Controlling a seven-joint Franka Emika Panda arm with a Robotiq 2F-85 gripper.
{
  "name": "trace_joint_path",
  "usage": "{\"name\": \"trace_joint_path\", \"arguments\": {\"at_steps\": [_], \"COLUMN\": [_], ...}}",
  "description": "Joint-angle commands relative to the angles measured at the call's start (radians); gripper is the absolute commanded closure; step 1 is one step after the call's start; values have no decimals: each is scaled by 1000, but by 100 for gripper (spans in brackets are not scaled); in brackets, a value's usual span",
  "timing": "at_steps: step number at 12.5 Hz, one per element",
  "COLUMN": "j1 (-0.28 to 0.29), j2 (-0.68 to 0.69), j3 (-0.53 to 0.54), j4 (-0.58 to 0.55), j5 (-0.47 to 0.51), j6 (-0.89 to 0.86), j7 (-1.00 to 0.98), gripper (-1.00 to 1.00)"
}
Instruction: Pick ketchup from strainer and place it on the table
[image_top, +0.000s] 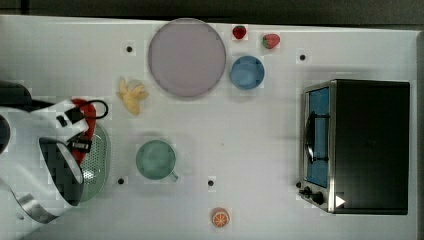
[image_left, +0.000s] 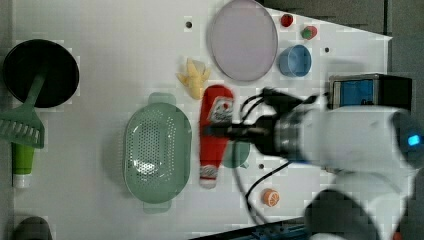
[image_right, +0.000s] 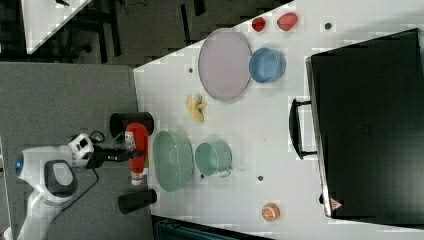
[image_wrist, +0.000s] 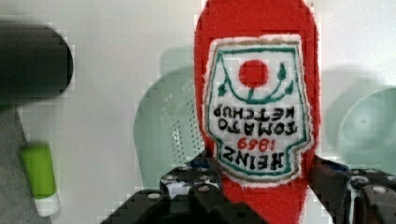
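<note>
My gripper (image_left: 212, 131) is shut on the ketchup (image_left: 215, 130), a red bottle with a white label and white cap, gripping it across the body. In the wrist view the ketchup (image_wrist: 257, 93) sits between my fingers (image_wrist: 205, 175), label facing the camera. It hangs in the air near the strainer (image_left: 157, 150), a pale green oval basket with nothing inside. In the top view the ketchup (image_top: 87, 117) shows beside my arm over the far end of the strainer (image_top: 100, 160). In the right view the ketchup (image_right: 137, 150) appears just beside the strainer (image_right: 172, 160). The white table (image_top: 250, 125) lies below.
A green mug (image_top: 156, 160) stands close to the strainer. A banana (image_top: 132, 94), grey-lilac plate (image_top: 187, 57), blue bowl (image_top: 247, 72) and two strawberries (image_top: 239, 32) lie further off. A toaster oven (image_top: 360, 145) and an orange half (image_top: 220, 218) are there too. A black container (image_left: 41, 72) and green tube (image_left: 22, 165) lie past the strainer.
</note>
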Motion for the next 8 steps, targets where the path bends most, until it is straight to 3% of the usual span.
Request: {"name": "trace_joint_path", "arguments": {"at_steps": [1, 4, 8], "j1": [-102, -126, -131], "j2": [-10, -9, -8], "j3": [-115, -240, -418], "j4": [17, 12, -13], "j5": [9, 3, 3], "j6": [-43, -42, -45], "j7": [-102, -233, -250], "gripper": [-17, -17, -17]}}
